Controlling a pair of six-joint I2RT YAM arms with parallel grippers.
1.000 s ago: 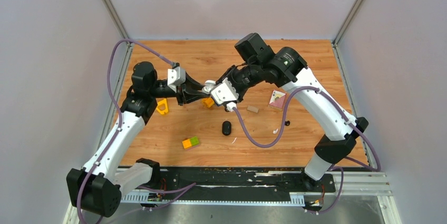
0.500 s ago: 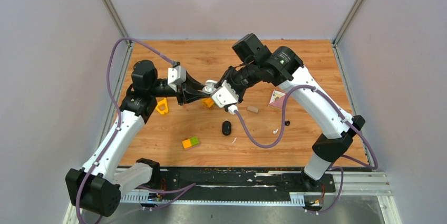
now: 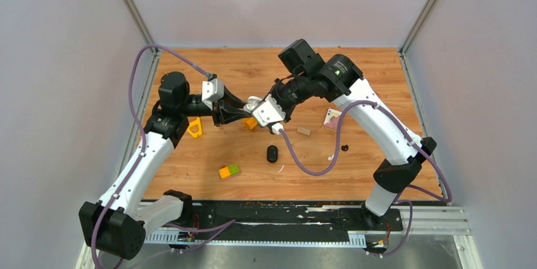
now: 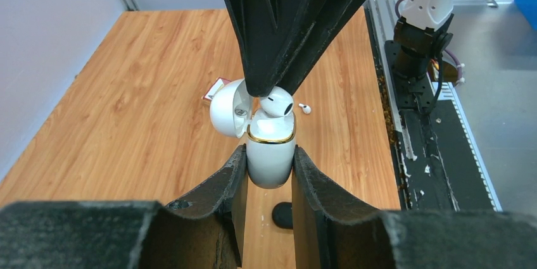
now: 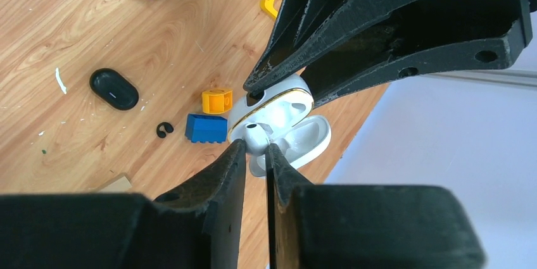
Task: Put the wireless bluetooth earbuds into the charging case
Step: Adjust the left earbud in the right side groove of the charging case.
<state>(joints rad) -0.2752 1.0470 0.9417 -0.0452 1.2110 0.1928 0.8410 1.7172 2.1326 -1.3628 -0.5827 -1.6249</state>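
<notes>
My left gripper (image 4: 269,168) is shut on a white charging case (image 4: 270,155) with a gold rim and holds it above the table with its lid (image 4: 228,109) open. My right gripper (image 5: 256,145) is shut on a white earbud (image 5: 253,135) and holds it at the case's mouth (image 5: 278,104). The bud (image 4: 277,102) sits half in the opening. The two grippers meet at mid table (image 3: 253,104). A second white earbud (image 3: 330,157) and a black earbud (image 3: 344,147) lie on the table at the right. Another black earbud (image 5: 164,129) lies by a blue block.
A black oval case (image 3: 272,153) lies near the middle. An orange and green block (image 3: 229,171), a yellow piece (image 3: 194,128), an orange block (image 3: 251,123), a blue block (image 5: 206,127), a small wooden block (image 3: 304,131) and a card (image 3: 333,118) are scattered on the table.
My right gripper has inched left with the white earbud, closer onto the case's opening. The left arm has held still with the case.
</notes>
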